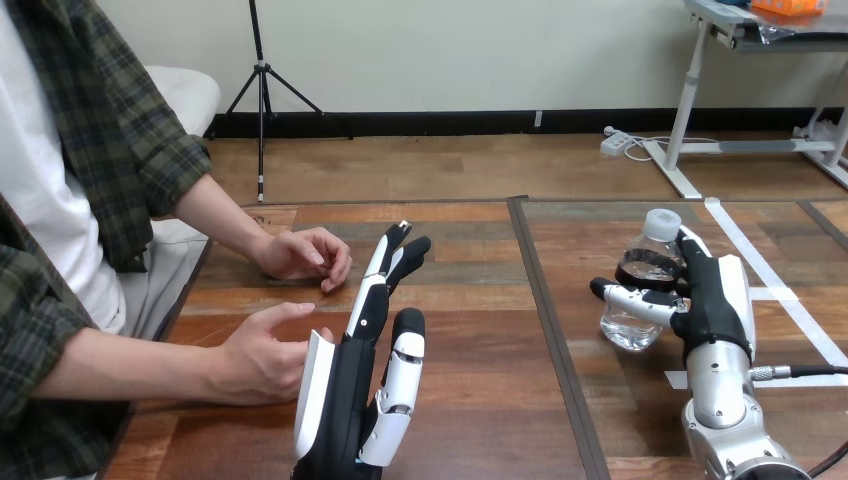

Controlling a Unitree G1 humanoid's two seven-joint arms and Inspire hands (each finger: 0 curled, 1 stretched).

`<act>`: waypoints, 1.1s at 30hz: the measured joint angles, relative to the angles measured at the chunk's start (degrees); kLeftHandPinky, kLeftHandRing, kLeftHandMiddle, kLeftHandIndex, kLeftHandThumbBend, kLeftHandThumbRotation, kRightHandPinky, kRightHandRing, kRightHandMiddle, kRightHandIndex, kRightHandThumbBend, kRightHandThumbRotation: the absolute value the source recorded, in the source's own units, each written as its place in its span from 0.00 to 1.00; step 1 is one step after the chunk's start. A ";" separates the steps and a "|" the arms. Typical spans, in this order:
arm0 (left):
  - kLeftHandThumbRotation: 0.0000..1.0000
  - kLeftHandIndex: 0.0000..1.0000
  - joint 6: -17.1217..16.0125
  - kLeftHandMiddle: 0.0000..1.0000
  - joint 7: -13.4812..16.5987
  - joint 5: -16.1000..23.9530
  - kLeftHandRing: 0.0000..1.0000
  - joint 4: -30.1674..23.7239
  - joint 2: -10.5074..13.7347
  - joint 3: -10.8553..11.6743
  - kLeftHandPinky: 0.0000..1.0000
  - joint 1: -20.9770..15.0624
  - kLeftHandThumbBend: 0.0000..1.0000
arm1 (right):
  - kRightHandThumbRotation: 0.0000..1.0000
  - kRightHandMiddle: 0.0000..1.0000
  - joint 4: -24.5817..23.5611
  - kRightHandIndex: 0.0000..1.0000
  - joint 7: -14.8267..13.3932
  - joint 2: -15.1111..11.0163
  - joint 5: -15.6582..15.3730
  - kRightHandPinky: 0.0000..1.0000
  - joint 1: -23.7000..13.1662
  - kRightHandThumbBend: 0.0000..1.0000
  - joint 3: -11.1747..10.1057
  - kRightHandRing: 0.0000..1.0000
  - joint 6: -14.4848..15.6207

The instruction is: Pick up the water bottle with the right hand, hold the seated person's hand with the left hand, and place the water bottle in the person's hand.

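The bottle (628, 325) is in the right part of the bench (480, 400), near its right edge. It is clear, has a white cap, and its base seems to rest on the wood. The right hand (712, 295) grips it: the fingers and the thumb are curled round its middle from the right side. The left hand (345, 400) is near the front edge, in the left part, with its fingers straight and pointing to the far edge, so it is open and holds nothing. The person's near hand (262, 358) lies just beside it at the left edge; I cannot tell if they touch. The person's far hand (300, 255) rests loosely curled, further toward the far edge.
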 measured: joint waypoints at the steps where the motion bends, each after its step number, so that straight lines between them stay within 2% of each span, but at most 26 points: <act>1: 1.00 0.95 0.00 0.88 0.01 0.02 0.88 0.00 0.00 0.02 0.93 0.00 0.12 | 0.00 0.86 0.02 0.87 0.00 0.06 0.03 0.84 0.00 0.68 0.00 0.84 0.00; 14: 1.00 0.95 0.00 0.88 0.12 0.13 0.87 0.00 0.00 0.64 0.91 0.00 0.11 | 0.00 0.80 0.06 0.81 -0.44 1.27 1.07 0.80 0.00 0.68 -0.69 0.79 -0.06; 33: 1.00 0.95 0.00 0.88 0.19 0.23 0.88 0.00 0.00 1.30 0.91 0.00 0.12 | 0.00 0.78 0.22 0.78 -0.46 1.67 2.11 0.77 -0.02 0.66 -0.80 0.76 0.03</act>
